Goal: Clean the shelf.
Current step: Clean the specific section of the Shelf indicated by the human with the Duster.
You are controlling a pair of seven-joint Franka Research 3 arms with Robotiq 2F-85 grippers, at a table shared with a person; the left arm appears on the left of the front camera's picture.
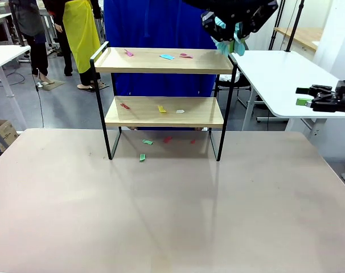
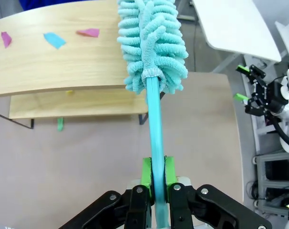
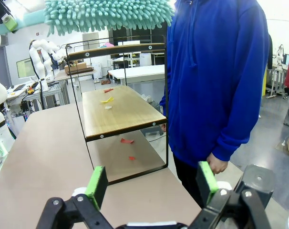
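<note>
The shelf point(image 1: 164, 85) is standing at the 12 o'clock side of the surface point(image 1: 172, 216), all four legs resting on it, and a person point(image 3: 216, 81) in a blue hoodie is standing just behind it. The left end effector point(image 2: 158, 169) is clenching its green pads point(image 2: 146, 171) on the teal handle of a duster point(image 2: 151, 43) and is hovering at about 1 o'clock in the front view, above the shelf's right end. The fluffy head is hanging over the right end of the top board; whether it is touching the wood I cannot tell. The right end effector point(image 1: 304, 95) is hanging released at 3 o'clock in the front view, jaws spread wide with nothing between them, well apart from the shelf. Small coloured scraps point(image 1: 167, 57) are lying on the top board, on the lower board and on the surface beneath the shelf.
</note>
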